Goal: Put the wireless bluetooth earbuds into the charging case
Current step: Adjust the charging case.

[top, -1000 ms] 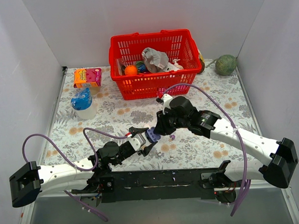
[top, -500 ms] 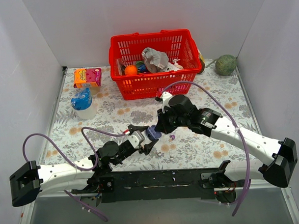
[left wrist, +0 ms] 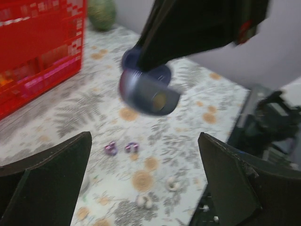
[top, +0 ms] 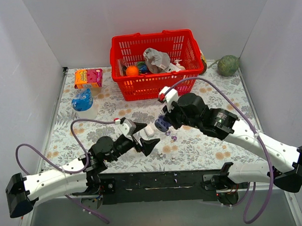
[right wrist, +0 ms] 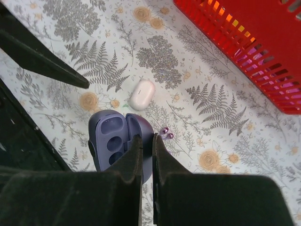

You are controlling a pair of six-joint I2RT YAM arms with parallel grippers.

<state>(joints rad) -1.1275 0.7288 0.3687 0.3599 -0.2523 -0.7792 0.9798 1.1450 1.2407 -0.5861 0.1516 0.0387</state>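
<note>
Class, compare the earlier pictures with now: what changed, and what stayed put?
The left end effector opened, let go of the purple case and rose a little. The right end effector now grips the case, shifted slightly right. The basket and earbuds stayed.

The left arm lies low, reaching in from 7 o'clock, its tool [top: 145, 137] pointing towards 2 o'clock with jaws spread wide. The right arm arches in from 4 o'clock, its tool [right wrist: 145, 139] pinched tight on the case [right wrist: 110, 141], holding it aloft.
</note>
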